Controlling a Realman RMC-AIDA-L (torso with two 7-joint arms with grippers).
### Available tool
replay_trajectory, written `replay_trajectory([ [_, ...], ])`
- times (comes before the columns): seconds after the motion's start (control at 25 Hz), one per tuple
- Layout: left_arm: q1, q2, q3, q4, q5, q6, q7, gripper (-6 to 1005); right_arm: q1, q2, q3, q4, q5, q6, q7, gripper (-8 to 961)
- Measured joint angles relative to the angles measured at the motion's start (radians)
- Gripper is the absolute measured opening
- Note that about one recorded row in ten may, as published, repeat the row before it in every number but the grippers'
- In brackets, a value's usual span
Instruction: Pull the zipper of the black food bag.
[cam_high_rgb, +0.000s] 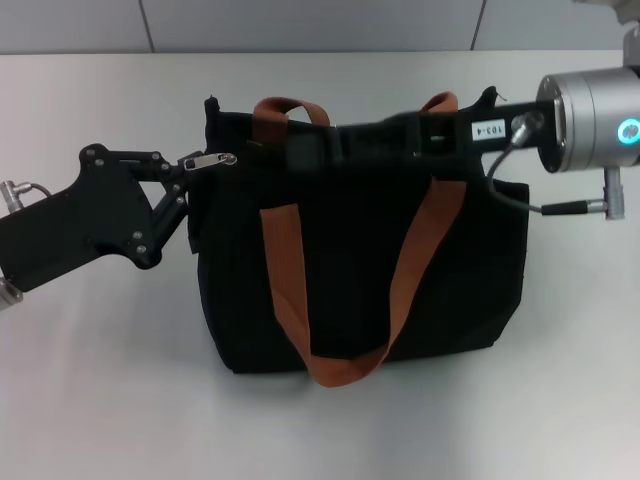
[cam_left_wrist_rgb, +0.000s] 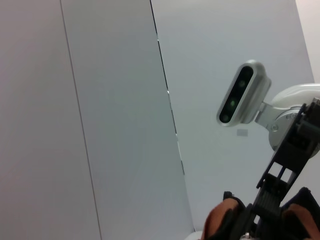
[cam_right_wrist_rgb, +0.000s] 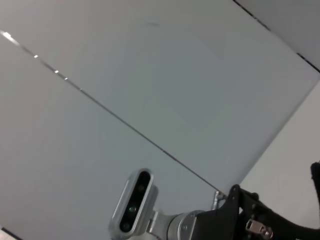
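Zipper (cam_high_rgb: 212, 160) juts out sideways from the upper left corner of the black food bag (cam_high_rgb: 360, 280), its silver tab pinched between the fingertips of the left claw (cam_high_rgb: 183, 166). The bag stands mid-bench (cam_high_rgb: 100, 400), orange straps (cam_high_rgb: 290, 290) draped down its front. The right claw (cam_high_rgb: 300, 152) reaches over the bag's top edge toward its middle; whether its fingers are spread cannot be told.
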Motion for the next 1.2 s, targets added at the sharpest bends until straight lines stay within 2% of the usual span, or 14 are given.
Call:
replay_trajectory([
  [0.32, 0.003, 0.0, 0.005, -0.001, -0.009, -0.004, 0.001, 28, 0.053, -0.007, -0.013, -0.017, -0.032, 0.019, 0.141, 833],
  [0.76, 0.017, 0.0, 0.002, -0.003, -0.009, -0.006, 0.027, 28, 0.065, -0.007, -0.022, -0.092, -0.039, -0.001, 0.242, 833],
  [1.2, 0.02, 0.0, 0.001, -0.003, -0.01, -0.009, 0.027, 28, 0.09, 0.002, -0.14, -0.093, -0.043, 0.057, 0.309, 833],
])
